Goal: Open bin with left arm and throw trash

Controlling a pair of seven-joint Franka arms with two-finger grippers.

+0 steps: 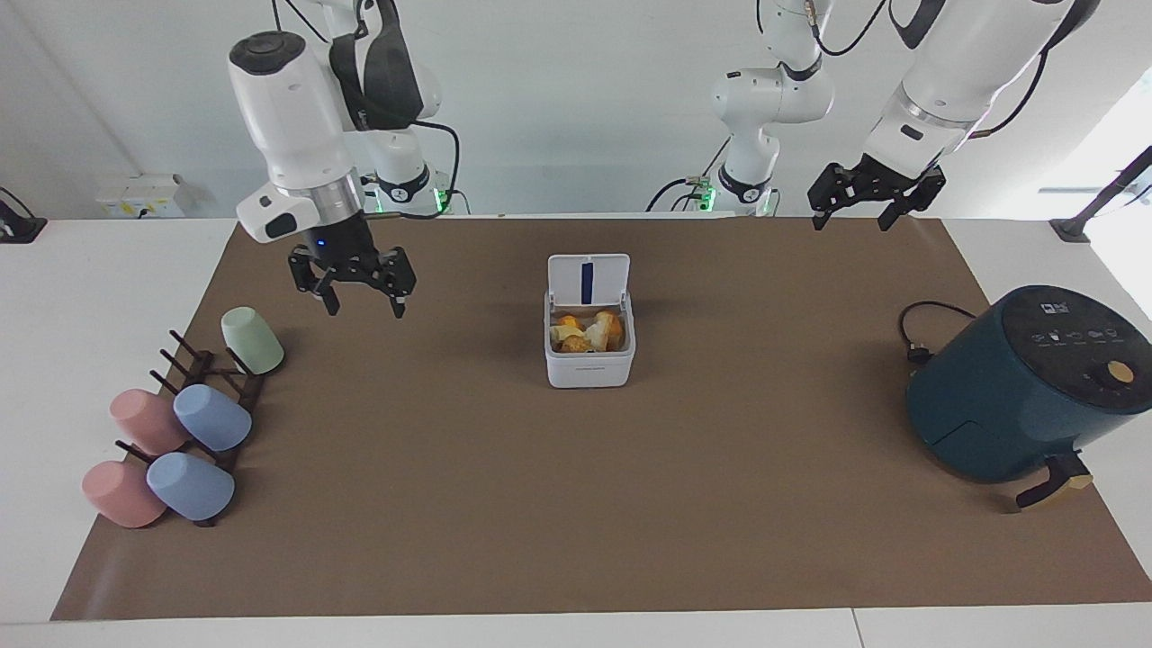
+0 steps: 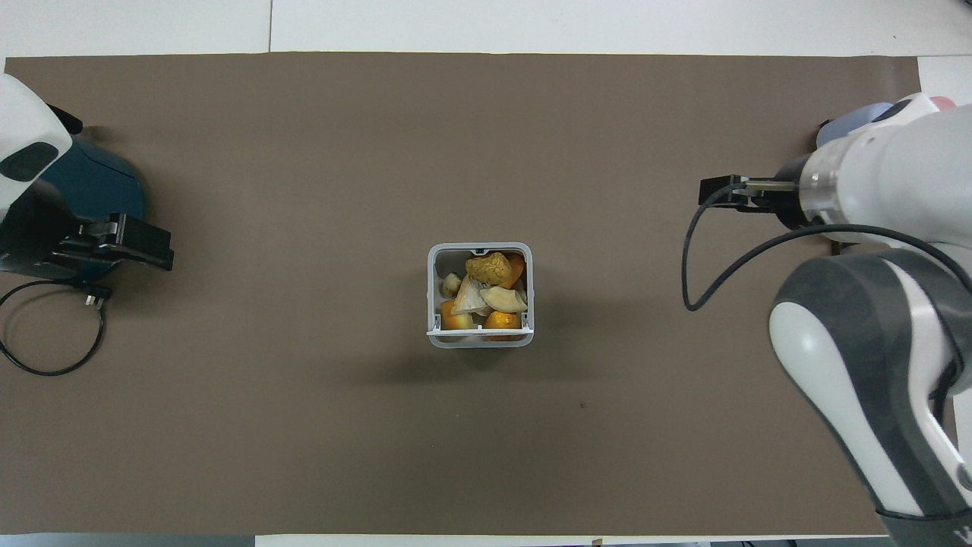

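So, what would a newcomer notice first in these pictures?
Probably the white bin in the middle of the brown mat, its lid up and yellow and orange trash piled inside. Next, the dark teal air fryer at the left arm's end, and the pastel cups at the right arm's end.
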